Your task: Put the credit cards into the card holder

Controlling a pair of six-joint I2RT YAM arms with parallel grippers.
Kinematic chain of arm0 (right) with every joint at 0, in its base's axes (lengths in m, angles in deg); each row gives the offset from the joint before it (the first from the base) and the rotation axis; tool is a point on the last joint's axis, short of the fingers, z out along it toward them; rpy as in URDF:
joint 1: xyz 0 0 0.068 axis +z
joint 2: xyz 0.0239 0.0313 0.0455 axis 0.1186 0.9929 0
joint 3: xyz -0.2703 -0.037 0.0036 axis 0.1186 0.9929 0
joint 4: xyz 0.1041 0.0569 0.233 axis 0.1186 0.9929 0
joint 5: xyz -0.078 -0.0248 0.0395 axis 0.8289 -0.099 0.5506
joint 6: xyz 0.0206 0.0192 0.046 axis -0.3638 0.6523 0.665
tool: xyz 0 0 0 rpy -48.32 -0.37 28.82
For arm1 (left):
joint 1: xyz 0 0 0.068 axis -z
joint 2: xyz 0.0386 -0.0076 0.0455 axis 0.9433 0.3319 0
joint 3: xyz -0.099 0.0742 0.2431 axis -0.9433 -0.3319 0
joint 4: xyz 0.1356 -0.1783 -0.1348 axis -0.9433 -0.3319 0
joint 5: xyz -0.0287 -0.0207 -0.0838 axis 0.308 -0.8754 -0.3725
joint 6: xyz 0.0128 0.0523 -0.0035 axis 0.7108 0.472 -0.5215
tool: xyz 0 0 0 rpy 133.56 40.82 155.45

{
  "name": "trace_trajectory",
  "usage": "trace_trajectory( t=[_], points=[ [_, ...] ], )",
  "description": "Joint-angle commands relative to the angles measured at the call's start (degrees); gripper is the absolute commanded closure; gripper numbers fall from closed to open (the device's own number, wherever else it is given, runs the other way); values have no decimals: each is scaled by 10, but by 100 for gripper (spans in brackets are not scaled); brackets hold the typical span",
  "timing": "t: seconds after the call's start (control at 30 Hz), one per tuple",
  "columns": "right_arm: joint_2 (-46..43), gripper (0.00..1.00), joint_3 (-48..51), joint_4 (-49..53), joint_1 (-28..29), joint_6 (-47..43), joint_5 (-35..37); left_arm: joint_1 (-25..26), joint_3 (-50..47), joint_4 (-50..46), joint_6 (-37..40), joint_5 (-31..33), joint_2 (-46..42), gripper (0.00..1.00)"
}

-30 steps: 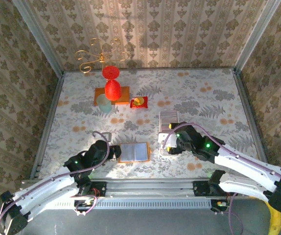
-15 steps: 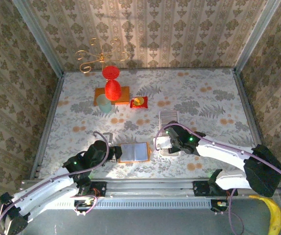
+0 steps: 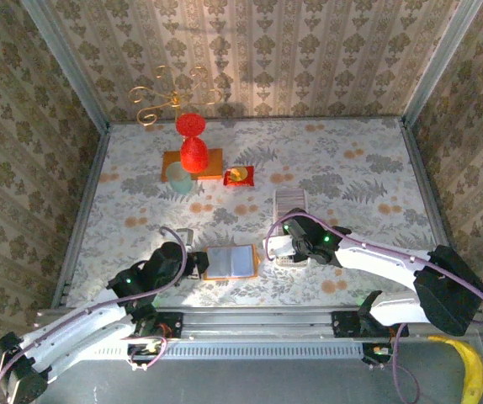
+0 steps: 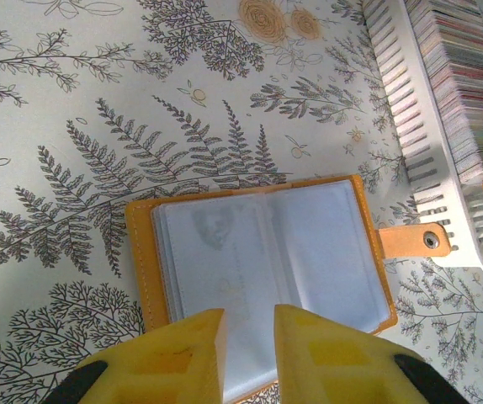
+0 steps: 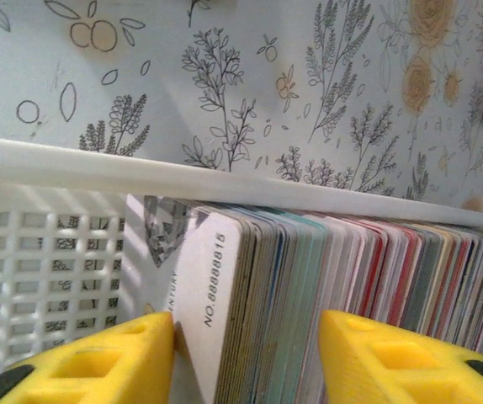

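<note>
Right pincer (image 5: pixel 246 358) straddles cards (image 5: pixel 326 278) in white basket (image 5: pixel 56 252), grasp unconfirmed. Left pincer (image 4: pixel 248 353) nearly clenched, hovering over open holder (image 4: pixel 262 252).

Left tool (image 4: pixel 248 341) hangs with its jaws nearly together; right tool (image 5: pixel 246 353) has jaws parted.

Floral-patterned table (image 3: pixel 351 168) bearing open card holder (image 3: pixel 230 262), white card basket (image 3: pixel 291 204), red vase (image 3: pixel 193 154).

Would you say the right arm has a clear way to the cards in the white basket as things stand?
Probably yes. The right gripper already sits in the basket, its fingers straddling the near end of the cards, with nothing between them and the stack.
</note>
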Motion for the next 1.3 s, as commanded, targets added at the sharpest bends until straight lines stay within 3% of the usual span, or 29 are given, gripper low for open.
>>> trace_trajectory(
  t=[0.0,0.17,0.43,0.9,1.1,1.27],
  points=[
    [-18,59,-1,7,-7,-3,9,0,-9,-1,-10,-5,2,79],
    [-25,73,-3,18,-6,-1,4,0,-9,6,-11,-6,10,80],
    [-37,87,-6,23,-5,1,2,0,-7,13,-13,-11,26,81],
    [-106,96,-22,100,16,51,-23,0,-10,17,-21,-7,27,82],
    [-181,100,-40,149,49,163,-38,-1,-8,10,-22,0,29,80],
    [-249,100,-59,112,54,385,-100,-2,-6,5,-30,12,28,76]
  ],
)
